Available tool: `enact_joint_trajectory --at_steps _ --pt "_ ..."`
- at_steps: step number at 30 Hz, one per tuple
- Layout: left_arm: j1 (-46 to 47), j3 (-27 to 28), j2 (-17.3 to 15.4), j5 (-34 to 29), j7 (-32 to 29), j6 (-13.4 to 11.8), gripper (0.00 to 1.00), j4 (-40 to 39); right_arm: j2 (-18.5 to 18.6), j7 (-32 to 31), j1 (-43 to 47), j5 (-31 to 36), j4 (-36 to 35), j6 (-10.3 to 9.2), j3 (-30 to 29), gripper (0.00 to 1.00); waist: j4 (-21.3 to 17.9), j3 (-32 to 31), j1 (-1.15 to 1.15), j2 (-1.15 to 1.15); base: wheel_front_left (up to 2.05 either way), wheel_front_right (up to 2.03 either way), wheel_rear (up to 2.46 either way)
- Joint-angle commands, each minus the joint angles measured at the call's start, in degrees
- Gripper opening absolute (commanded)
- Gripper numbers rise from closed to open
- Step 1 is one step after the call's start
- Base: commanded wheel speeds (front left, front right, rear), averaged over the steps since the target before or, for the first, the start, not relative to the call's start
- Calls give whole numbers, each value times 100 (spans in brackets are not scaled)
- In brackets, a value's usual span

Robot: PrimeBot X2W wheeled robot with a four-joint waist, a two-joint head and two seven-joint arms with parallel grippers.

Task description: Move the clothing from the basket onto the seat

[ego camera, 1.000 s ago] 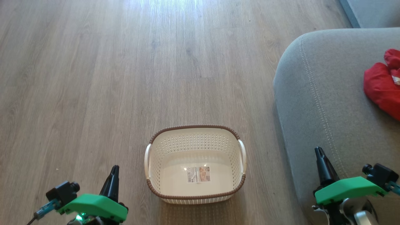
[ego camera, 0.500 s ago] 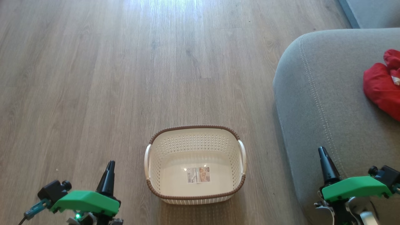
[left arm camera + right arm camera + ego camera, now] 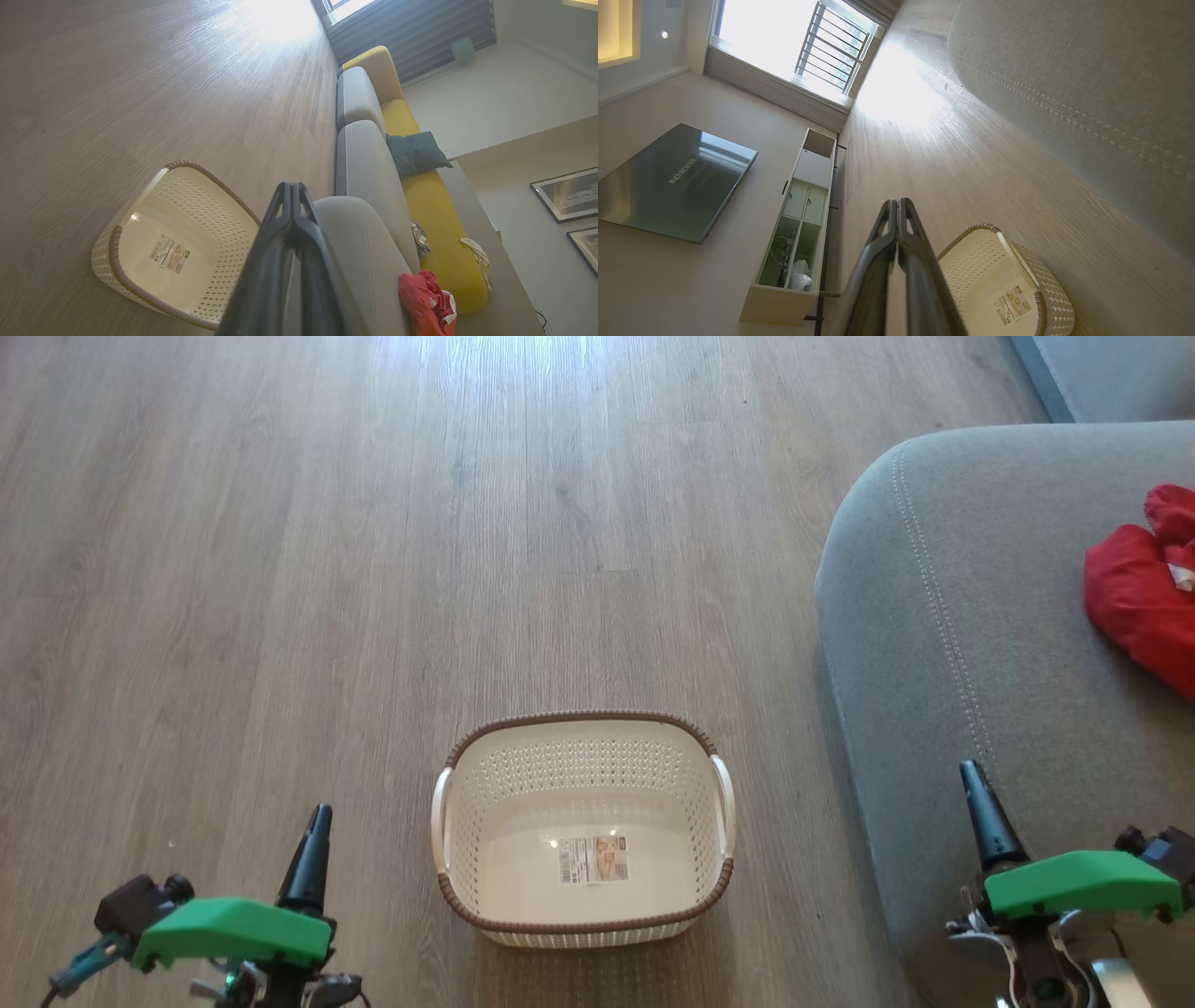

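A pale wood-plank floor (image 3: 373, 569) runs under everything we see. Nearest to us, our left gripper (image 3: 319, 814) hangs low over the boards, its two dark fingers pressed together into one point and holding nothing; our left wrist view shows the same closed pair. Our right gripper (image 3: 974, 771) is closed and empty as well, and its tip shows against the near side of the grey seat (image 3: 980, 616).

Between the two grippers stands the cream basket (image 3: 583, 715), to the right of the left one and to the left of the right one. It is upright on the floor and apart from both. We look straight down to its bottom, where a paper label (image 3: 593, 859) lies.

Ahead and to the left of the right gripper, the seat shows a rounded corner with a line of pale stitching. The red clothing (image 3: 1134, 597) lies heaped on the seat, well apart from that gripper and cut by the edge of our head view; a bit of white shows in it.

Farther off, beyond the left fingers, we see a yellow sofa section (image 3: 420, 196), a dark teal cushion (image 3: 416, 151) and framed pictures (image 3: 565, 193) on the wall. Beyond the right fingers are a bright window (image 3: 784, 42), an open shelf unit (image 3: 798, 219) and a dark screen (image 3: 672, 182).
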State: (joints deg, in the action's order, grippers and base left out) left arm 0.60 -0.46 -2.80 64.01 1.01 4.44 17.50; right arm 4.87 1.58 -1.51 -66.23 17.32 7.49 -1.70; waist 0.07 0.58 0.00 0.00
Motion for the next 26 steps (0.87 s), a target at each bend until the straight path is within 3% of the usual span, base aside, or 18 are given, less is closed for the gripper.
enact_joint_trajectory --at_steps 1,26 --pt "339 186 -10 223 -62 55 0 -216 -6 -60 -294 -221 -231 0 19 0 0 -2 0 0 0 0 0" --pt "469 487 -9 1747 -466 201 0 -291 -88 -465 -392 -1651 -291 0 -233 0 -4 -25 0 0 0 0 0"
